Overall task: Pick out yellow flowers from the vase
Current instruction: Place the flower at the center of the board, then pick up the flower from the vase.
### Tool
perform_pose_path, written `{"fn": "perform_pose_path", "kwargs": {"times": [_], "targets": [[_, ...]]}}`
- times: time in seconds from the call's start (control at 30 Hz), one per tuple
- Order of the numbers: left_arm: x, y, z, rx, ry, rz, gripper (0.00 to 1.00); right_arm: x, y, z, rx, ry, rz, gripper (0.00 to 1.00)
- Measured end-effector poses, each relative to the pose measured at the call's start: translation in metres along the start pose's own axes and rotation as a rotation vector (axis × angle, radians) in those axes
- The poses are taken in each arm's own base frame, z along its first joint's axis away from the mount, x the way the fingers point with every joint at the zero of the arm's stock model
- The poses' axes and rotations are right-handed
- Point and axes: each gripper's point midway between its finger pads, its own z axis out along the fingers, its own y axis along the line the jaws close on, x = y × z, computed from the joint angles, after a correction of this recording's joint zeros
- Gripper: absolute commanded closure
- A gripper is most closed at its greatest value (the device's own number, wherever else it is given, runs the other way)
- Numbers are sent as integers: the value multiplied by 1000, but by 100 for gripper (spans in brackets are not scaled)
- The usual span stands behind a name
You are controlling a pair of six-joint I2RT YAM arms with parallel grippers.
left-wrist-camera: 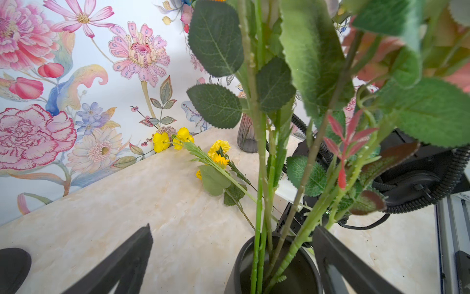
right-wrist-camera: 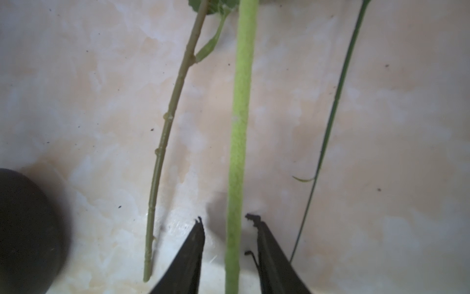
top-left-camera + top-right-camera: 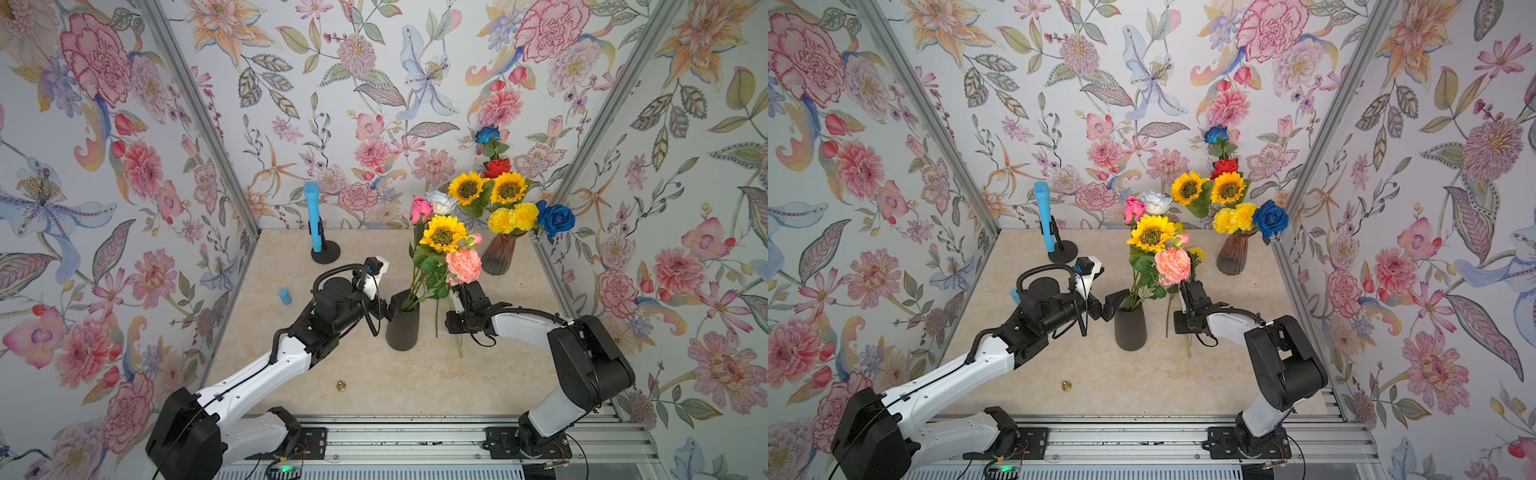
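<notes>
The beige marbled tabletop (image 3: 478, 386) carries two vases. A dark vase (image 3: 402, 330) stands at the middle of the surface. It holds one sunflower (image 3: 442, 233) among a pink rose (image 3: 420, 209), a white rose (image 3: 441, 201) and a peach rose (image 3: 463, 265). A ribbed glass vase (image 3: 498, 253) stands in the far right corner with two sunflowers (image 3: 467, 188), yellow pompom heads (image 3: 513, 218), blue roses (image 3: 555, 220) and a red rose (image 3: 497, 167).

The left gripper (image 3: 1112, 305) sits at the left side of the dark vase's rim, fingers spread wide and holding nothing. Whether a finger touches the rim I cannot tell. The right gripper (image 2: 225, 217) is low over the surface just right of the dark vase. Its jaws are parted around a thick pale stem (image 2: 240, 114) with a gap on each side, so it grips nothing.

Loose yellow blossoms (image 1: 160, 141) and a small yellow pompom (image 1: 218, 147) lie flat on the surface between the two vases.

A blue tube (image 3: 312, 216) on a black base stands near the far edge, left of the middle. A small blue cylinder (image 3: 285, 296) sits near the left edge, and a tiny brass piece (image 3: 340, 386) near the near edge.
</notes>
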Motion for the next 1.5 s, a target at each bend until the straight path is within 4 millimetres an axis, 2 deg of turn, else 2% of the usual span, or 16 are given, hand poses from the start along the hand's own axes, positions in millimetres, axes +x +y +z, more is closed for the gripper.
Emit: {"fn": "perform_pose_path", "kwargs": {"times": [0.07, 0.13, 0.33, 0.37, 0.5, 0.63, 0.83, 1.0, 1.13, 1.23, 1.5], "targets": [[0, -3, 1, 2, -2, 17, 0, 0, 0, 0, 0, 0, 0, 43], [-1, -6, 1, 5, -5, 32, 0, -1, 0, -2, 2, -5, 1, 28], [-4, -12, 1, 15, -18, 72, 0, -16, 2, -19, -14, -68, 5, 2], [-4, -14, 1, 17, -19, 78, 0, -20, 3, -25, -21, -87, 6, 0], [-4, -17, 2, 15, -19, 103, 0, -32, -4, -46, -27, -159, 36, 0], [-5, -20, 4, 23, -27, 130, 1, -33, -21, -63, -13, -211, 84, 0], [-3, -23, 10, 30, -35, 169, 4, -30, -43, -72, -7, -245, 161, 0], [3, -27, 15, 39, -20, 205, 15, -28, -39, -71, -32, -241, 168, 0], [-2, -30, 15, 43, -42, 223, 28, -31, -37, -71, -45, -249, 169, 0], [-6, -32, 14, 43, -61, 230, 51, -32, -36, -71, -50, -255, 168, 0], [-7, -34, 17, 48, -69, 240, 61, -32, -34, -71, -65, -256, 169, 0]]}}
